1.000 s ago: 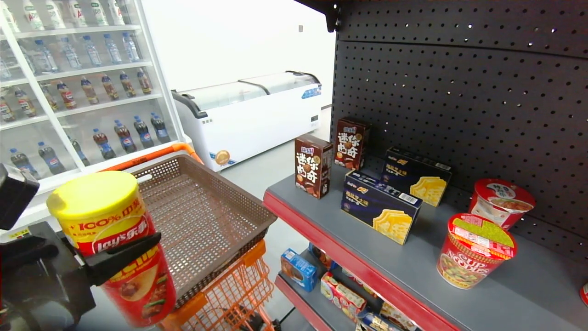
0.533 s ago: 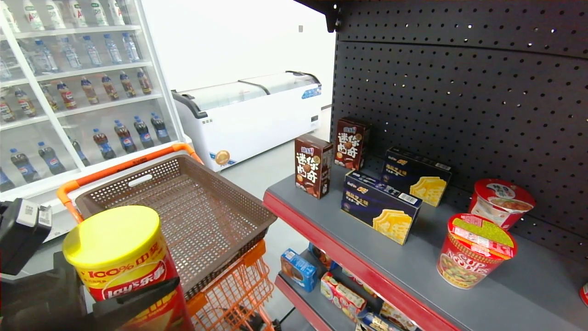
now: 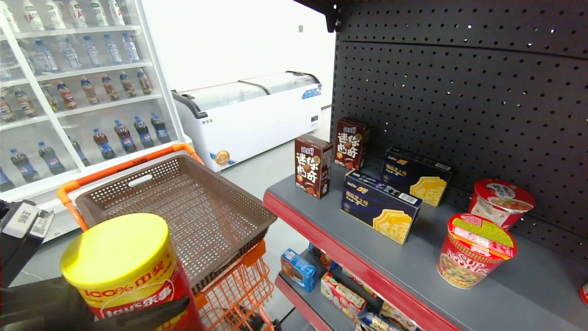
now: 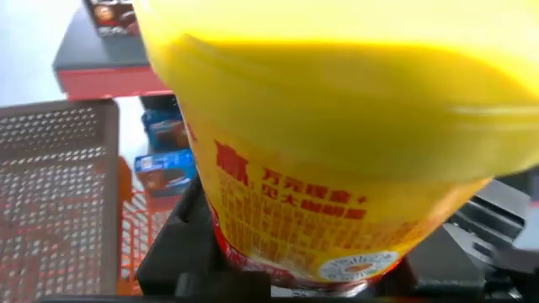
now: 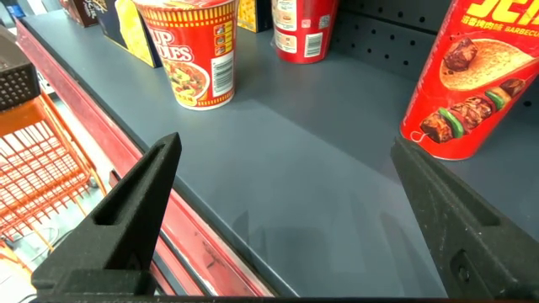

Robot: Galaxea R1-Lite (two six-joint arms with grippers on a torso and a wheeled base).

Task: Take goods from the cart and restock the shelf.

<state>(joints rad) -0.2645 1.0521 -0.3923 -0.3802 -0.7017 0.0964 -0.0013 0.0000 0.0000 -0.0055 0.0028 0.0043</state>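
The shelf point(image 3: 321, 216) at three o'clock is part-stocked; the left gripper point(image 3: 138, 315) clamps a chip canister point(image 3: 119, 257) at seven o'clock, not yet shelved; the right gripper point(image 5: 290, 219) is spread apart.

The left end effector point(image 3: 133, 303) is matte black, with flat, bar-like fingers point(image 3: 142, 315). A black block point(image 3: 14, 250) behind it carries two white stickers point(image 3: 20, 219) printed with small dark codes. The right end effector point(image 5: 295, 227) has two matte black, wedge-shaped fingers point(image 5: 126, 227) with bevelled edges, tapering towards the tips.
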